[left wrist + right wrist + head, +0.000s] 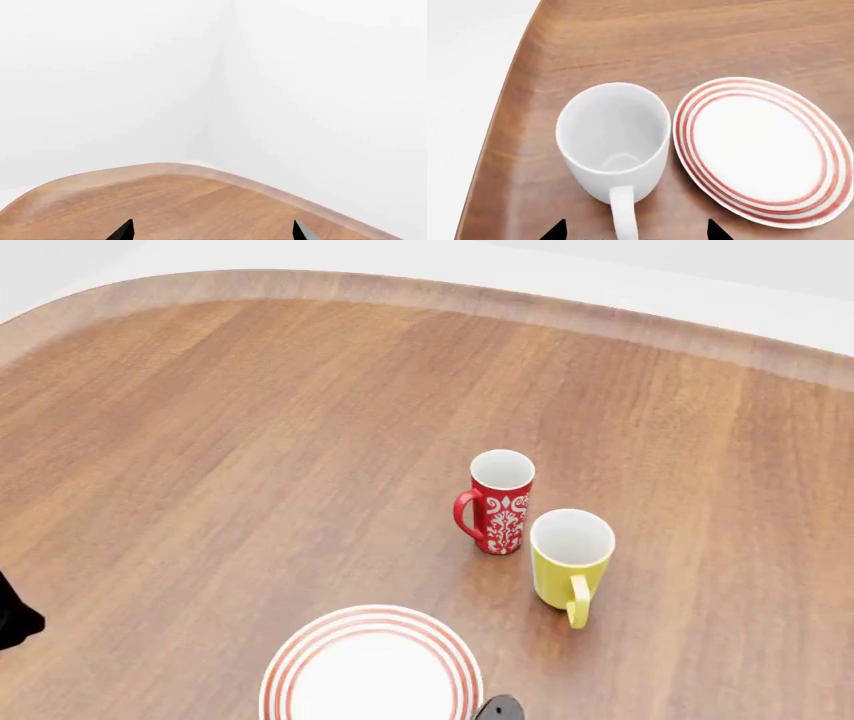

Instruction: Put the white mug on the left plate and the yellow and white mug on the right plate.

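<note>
The table (240, 440) is smooth, warm brown wood with long streaks of grain and a rounded edge, set against plain white walls. On it, from the head view, stand 2 tall glossy mugs close together but not touching: a red mug (499, 502) with a white floral pattern and white inside, its handle turned toward the robot's left, and the yellow and white mug (570, 558), yellow outside and white within, its yellow loop handle pointing toward the robot. Nearer the robot lies a round white plate (371, 668) ringed with thin red concentric bands at its rim, bare on top; whether it is the left plate or the right one I cannot tell.

In the right wrist view the white mug (614, 140) stands upright near the table's edge, wide, plain and all white, empty, its loop handle pointing toward the camera. Just beside it lies a red-ringed plate (764, 150), rim almost touching the mug's wall. The right gripper (635, 231) shows 2 black fingertips spread wide, 1 on each side of the handle, holding nothing.

The left gripper (212, 231) hangs over bare wood near the table's corner, its 2 dark tips also parted and empty.
</note>
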`<state>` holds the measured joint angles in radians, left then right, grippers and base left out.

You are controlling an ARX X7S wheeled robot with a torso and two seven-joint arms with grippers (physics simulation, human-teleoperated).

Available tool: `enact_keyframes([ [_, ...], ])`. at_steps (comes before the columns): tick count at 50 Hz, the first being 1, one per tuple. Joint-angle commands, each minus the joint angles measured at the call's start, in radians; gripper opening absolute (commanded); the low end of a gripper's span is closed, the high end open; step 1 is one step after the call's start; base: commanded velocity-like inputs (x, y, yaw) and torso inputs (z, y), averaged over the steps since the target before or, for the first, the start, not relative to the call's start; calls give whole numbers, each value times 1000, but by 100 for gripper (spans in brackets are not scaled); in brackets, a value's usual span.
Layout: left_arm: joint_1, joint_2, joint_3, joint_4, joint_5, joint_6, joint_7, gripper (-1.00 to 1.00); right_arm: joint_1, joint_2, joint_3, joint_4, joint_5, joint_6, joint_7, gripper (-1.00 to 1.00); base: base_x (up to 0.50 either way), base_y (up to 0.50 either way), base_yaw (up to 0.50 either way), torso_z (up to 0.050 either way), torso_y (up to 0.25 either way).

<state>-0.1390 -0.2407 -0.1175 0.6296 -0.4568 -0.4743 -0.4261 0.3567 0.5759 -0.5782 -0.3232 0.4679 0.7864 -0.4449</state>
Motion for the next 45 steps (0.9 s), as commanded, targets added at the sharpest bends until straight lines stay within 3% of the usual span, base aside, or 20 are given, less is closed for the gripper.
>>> enact_keyframes([
  [1, 10, -8, -3, 16, -9, -6, -10, 100, 39, -43, -62, 109, -33, -31, -44, 100, 0, 0, 0, 0, 0],
  [45, 6, -21, -7, 30, -42, -12, -42, 100, 128, -103, -166, 279, -88, -27, -101, 100, 0, 0, 0, 0, 0],
])
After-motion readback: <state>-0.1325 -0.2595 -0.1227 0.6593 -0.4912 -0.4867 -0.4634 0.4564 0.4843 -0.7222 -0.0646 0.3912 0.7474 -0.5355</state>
